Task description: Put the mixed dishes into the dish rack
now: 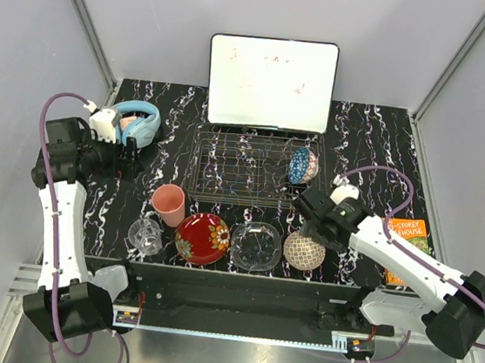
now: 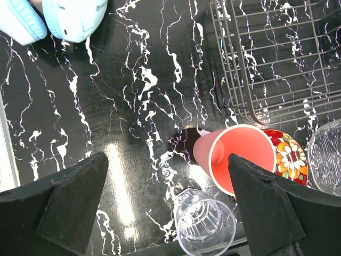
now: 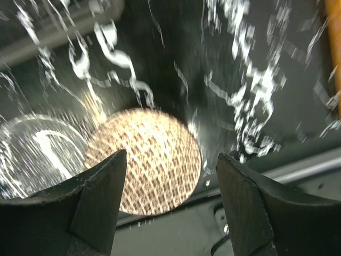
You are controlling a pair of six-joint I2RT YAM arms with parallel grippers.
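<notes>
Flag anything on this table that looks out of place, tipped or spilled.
Nothing looks spilled or broken. Two non-dishes sit nearby: light-blue headphones left of the dish rack, and an orange book at the right edge. The beige patterned bowl seems to lie rim down.

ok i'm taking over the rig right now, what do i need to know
Left gripper: open, empty, over the table near the pink cup.
Right gripper: open, above the beige patterned bowl, no grip on it.
Done: blue patterned bowl sits at the right end of the dish rack.
To do: pink cup, clear glass mug, red floral plate, clear glass dish and beige patterned bowl, all on the table in front of the rack.
</notes>
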